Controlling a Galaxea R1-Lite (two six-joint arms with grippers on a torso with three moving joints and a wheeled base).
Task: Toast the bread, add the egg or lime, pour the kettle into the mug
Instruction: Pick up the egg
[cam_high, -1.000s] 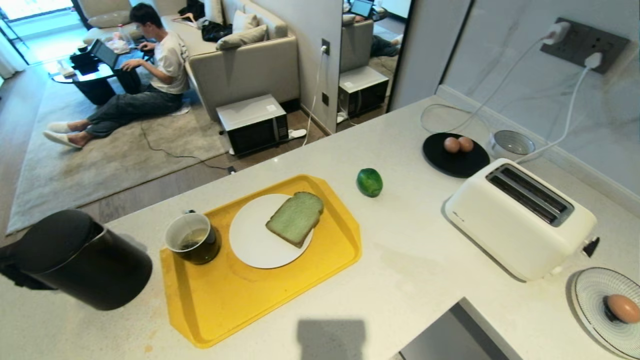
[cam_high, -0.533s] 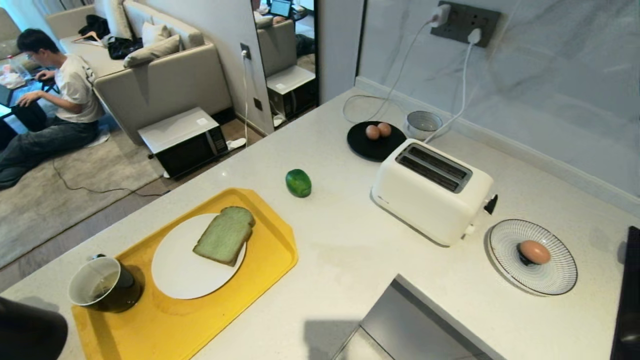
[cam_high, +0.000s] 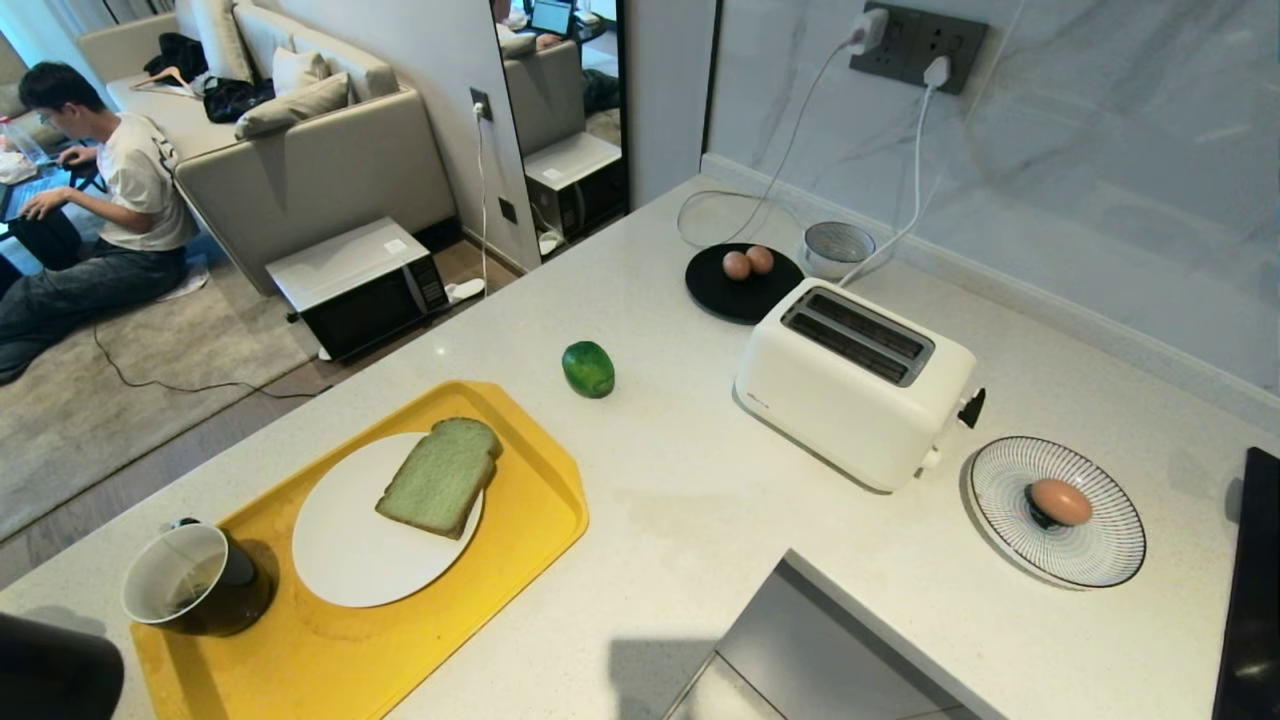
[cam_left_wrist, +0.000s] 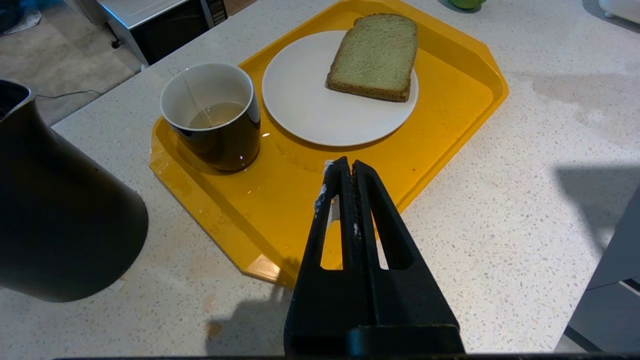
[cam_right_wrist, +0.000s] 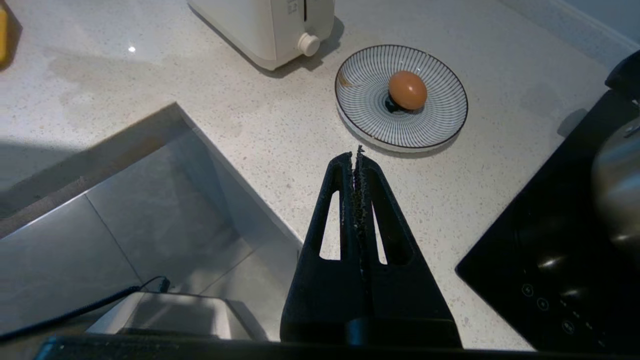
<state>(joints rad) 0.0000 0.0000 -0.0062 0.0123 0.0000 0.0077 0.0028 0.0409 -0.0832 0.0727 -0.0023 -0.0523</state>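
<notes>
Since the earlier frames the whole head view is being swung toward the robot's right, so the camera and not the objects has moved: the kettle (cam_left_wrist: 60, 200) is now being cut to a dark corner at the lower left, while the striped plate (cam_high: 1100, 545) with the egg (cam_high: 1059, 501) is being shown whole. On the white speckled bench (cam_high: 700, 500) a yellow tray (cam_high: 540, 500) is being seen carrying a white plate (cam_high: 340, 560) and the mug (cam_high: 195, 580). The bread (cam_high: 440, 477) is lying on that plate, partly over its far rim. The mug is standing beside the plate, with liquid and a tea-bag string inside. The lime (cam_high: 588, 369) is resting on the bench between the tray and the white toaster (cam_high: 850, 385), apart from both. Behind the toaster a black plate (cam_high: 720, 295) is holding a pair of brown eggs (cam_high: 748, 263), with a small bowl (cam_high: 838, 247) beside it. The left claw (cam_left_wrist: 345, 167) is being held above the near edge of the tray, its fingers pressed together and empty, with the kettle standing off the tray near the mug. The right claw (cam_right_wrist: 356, 156) is being held over the bench just short of the striped plate, its fingers likewise together and empty. A person (cam_high: 110, 200) is sitting on the floor in the room beyond.
</notes>
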